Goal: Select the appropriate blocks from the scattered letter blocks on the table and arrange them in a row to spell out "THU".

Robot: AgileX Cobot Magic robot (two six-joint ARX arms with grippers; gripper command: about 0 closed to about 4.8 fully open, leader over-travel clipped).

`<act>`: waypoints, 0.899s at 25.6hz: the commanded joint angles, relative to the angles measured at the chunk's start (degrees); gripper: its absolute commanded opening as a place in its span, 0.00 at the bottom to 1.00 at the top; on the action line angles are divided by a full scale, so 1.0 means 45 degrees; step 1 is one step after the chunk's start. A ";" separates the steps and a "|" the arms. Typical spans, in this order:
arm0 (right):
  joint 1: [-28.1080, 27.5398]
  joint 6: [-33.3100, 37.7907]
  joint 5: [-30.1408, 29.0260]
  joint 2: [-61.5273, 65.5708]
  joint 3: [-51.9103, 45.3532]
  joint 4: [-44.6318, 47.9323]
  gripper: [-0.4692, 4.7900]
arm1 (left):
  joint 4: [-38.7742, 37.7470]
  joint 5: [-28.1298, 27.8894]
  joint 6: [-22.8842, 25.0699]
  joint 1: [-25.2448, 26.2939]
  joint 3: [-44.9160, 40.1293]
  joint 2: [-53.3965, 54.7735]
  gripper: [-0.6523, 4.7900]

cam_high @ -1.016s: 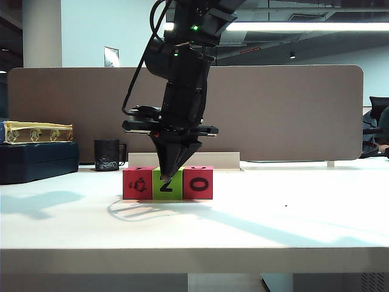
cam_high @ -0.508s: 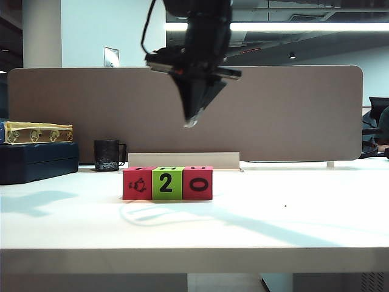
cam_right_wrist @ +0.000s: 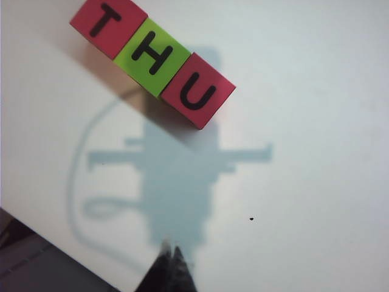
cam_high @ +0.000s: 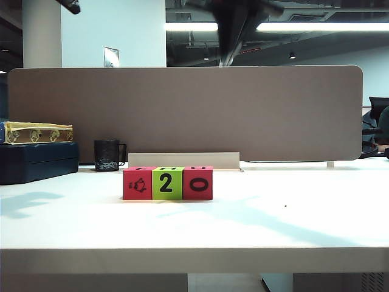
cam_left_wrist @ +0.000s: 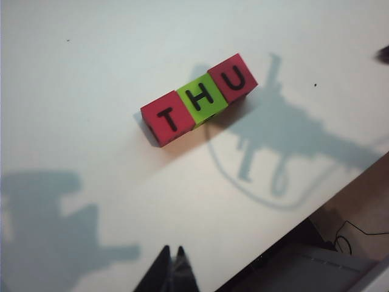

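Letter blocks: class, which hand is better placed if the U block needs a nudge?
Probably the right hand: its wrist view shows the U block nearer than the left hand has it. Both are shut, high above the table.

An office: desk partition [cam_high: 182,112], ceiling strip lights [cam_high: 316,27], mug [cam_high: 107,155].

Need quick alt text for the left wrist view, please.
Three touching letter blocks, red, green, red, lie in a row on the white table, top faces spelling T, H, U. The shut left gripper hangs above, apart from them.
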 commanded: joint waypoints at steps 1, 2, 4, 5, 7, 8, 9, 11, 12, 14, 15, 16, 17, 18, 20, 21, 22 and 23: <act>-0.0058 -0.0029 0.0005 -0.0563 0.0068 0.0000 0.09 | 0.0311 0.0126 0.0034 -0.0005 -0.0253 -0.0364 0.11; -0.0058 -0.0024 0.0005 -0.0685 0.0063 -0.0083 0.09 | 0.0325 0.0165 0.0034 -0.0005 -0.0330 -0.0505 0.11; -0.0053 -0.0029 0.0005 -0.0928 0.0063 -0.0325 0.09 | 0.0355 0.0243 0.0039 -0.0005 -0.0486 -0.0772 0.11; -0.0053 -0.0029 0.0010 -0.1073 0.0053 -0.0505 0.09 | 0.0393 0.0321 0.0044 -0.0005 -0.0641 -0.0986 0.11; -0.0053 -0.0029 0.0019 -0.1443 -0.0034 -0.0792 0.09 | 0.0792 0.0384 -0.0005 -0.0005 -0.1273 -0.1540 0.11; -0.0053 -0.0005 0.0019 -0.1744 -0.0175 -0.0835 0.09 | 0.1025 0.0384 -0.0024 -0.0005 -0.1821 -0.1904 0.11; -0.0053 0.0039 0.0078 -0.2006 -0.0325 -0.0831 0.09 | 0.1151 0.0369 -0.0053 -0.0005 -0.2161 -0.2098 0.11; -0.0053 0.0063 0.0330 -0.2560 -0.0690 -0.0826 0.09 | 0.1477 0.0335 -0.0243 -0.0005 -0.2968 -0.2565 0.11; -0.0053 0.0073 0.0500 -0.2817 -0.0869 -0.0826 0.09 | 0.1734 0.0335 -0.0296 -0.0005 -0.3385 -0.2807 0.11; -0.0053 0.0311 0.1088 -0.4187 -0.1991 -0.0763 0.09 | 0.3162 0.0248 -0.0651 -0.0005 -0.5600 -0.4124 0.11; -0.0073 0.0369 0.1239 -0.4673 -0.2453 -0.0695 0.09 | 0.3512 0.0228 -0.0714 -0.0005 -0.6135 -0.4439 0.11; -0.0141 0.0408 0.1360 -0.5100 -0.2885 -0.0549 0.09 | 0.3861 0.0151 -0.0801 -0.0005 -0.6674 -0.4765 0.11; -0.0219 0.0427 0.1355 -0.5542 -0.3381 -0.0374 0.09 | 0.4303 0.0000 -0.0976 -0.0005 -0.7325 -0.5173 0.11; -0.0262 0.0554 0.1355 -0.6139 -0.4056 -0.0068 0.09 | 0.4585 -0.0155 -0.1010 -0.0005 -0.7820 -0.5493 0.11; -0.0306 0.0758 0.1355 -0.7257 -0.5396 0.0631 0.09 | 0.5047 -0.0544 -0.1156 -0.0005 -0.8884 -0.6217 0.11; -0.0306 0.0826 0.1355 -0.7766 -0.6023 0.0981 0.09 | 0.5236 -0.0685 -0.1214 -0.0005 -0.9311 -0.6547 0.11; -0.0311 0.0971 0.1360 -0.8286 -0.6683 0.1379 0.09 | 0.5450 -0.0806 -0.1268 -0.0005 -0.9734 -0.6873 0.11; -0.0316 0.1078 0.1433 -0.9350 -0.8024 0.2186 0.09 | 0.5979 -0.1020 -0.1511 -0.0005 -1.0647 -0.7635 0.11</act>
